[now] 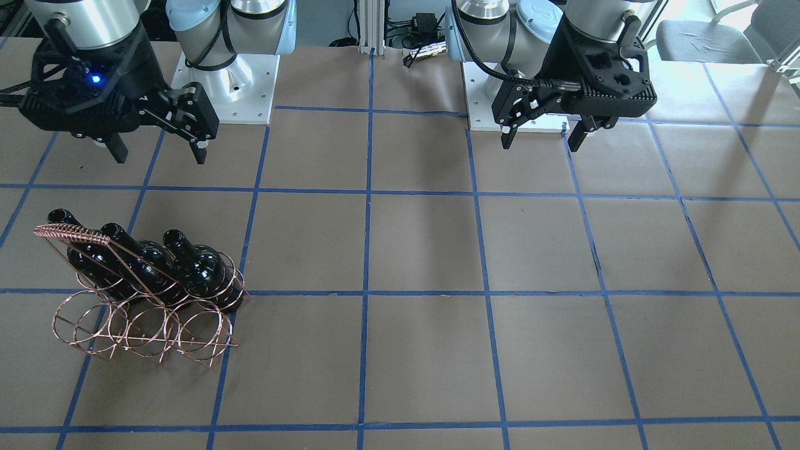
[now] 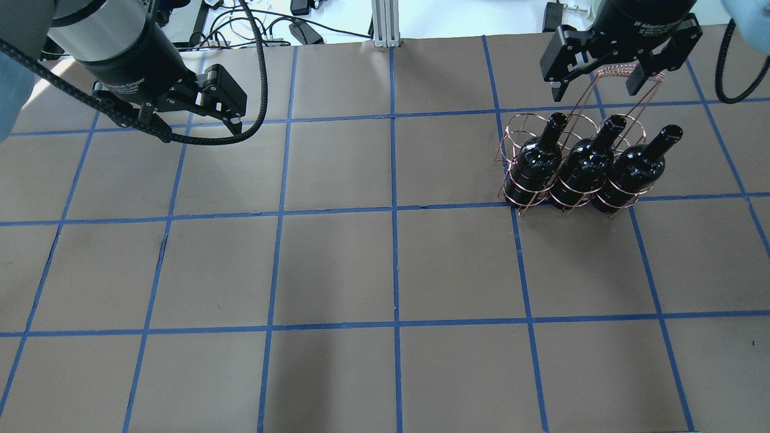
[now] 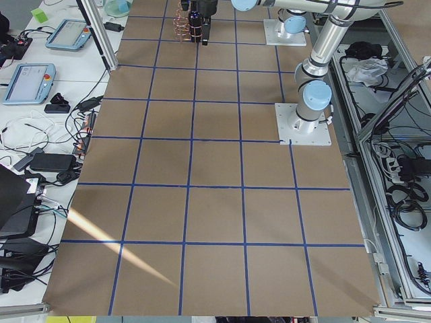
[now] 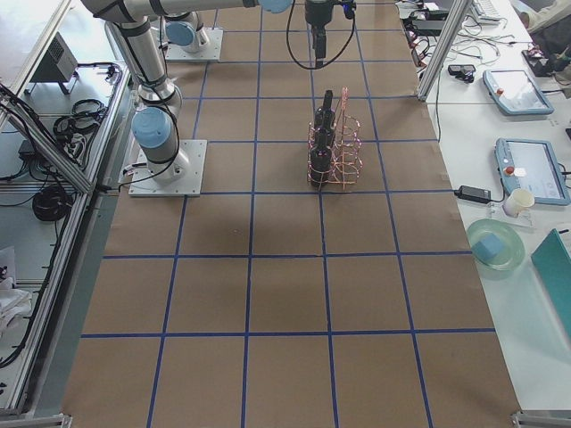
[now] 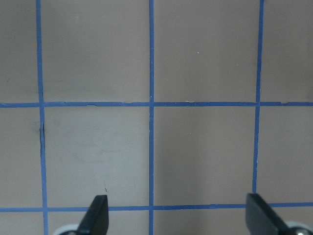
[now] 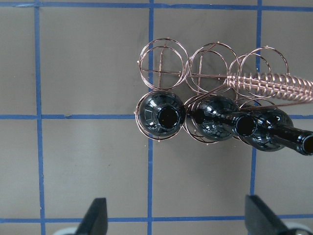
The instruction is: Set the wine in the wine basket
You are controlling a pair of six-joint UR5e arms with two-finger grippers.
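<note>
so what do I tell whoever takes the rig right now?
Left gripper: open, empty, raised above bare table on its own side.
Right gripper: open, empty, raised near the wine basket, touching nothing.
Things: three wine bottles stand upright in the basket's row nearer the robot, one per ring. The three rings of the far row are empty.
Done: every bottle in view is in the basket.
Left: no other bottle shows in any view, so the job looks finished. Check that the bottles sit steady before clearing.
</note>
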